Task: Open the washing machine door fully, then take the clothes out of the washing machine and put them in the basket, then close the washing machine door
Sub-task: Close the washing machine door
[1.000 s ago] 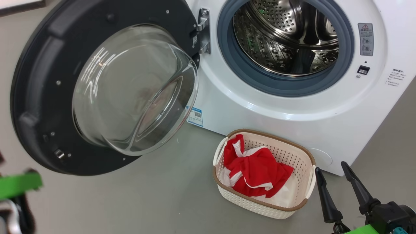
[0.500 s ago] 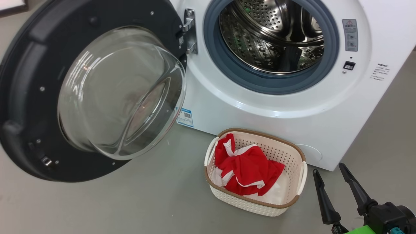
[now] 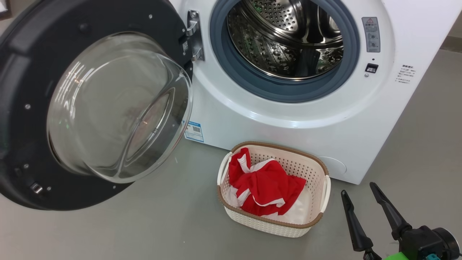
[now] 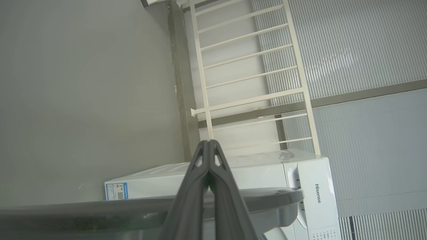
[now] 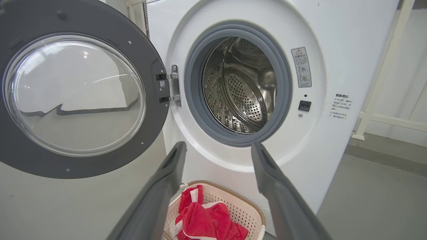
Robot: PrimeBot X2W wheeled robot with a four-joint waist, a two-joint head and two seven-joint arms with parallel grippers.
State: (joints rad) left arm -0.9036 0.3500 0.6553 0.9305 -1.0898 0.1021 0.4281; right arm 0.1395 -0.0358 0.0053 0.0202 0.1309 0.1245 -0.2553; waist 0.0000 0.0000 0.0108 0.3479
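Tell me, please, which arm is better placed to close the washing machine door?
Probably left: the left gripper, shut, is right at the rim of the washing machine door, able to push it. The right gripper stands open beside the basket, away from the door.

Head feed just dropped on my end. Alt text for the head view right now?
The washing machine door stands wide open at left, the drum beside it showing bare steel. The clothes lie in the basket on the floor before the washing machine; the open right gripper shows at lower right.
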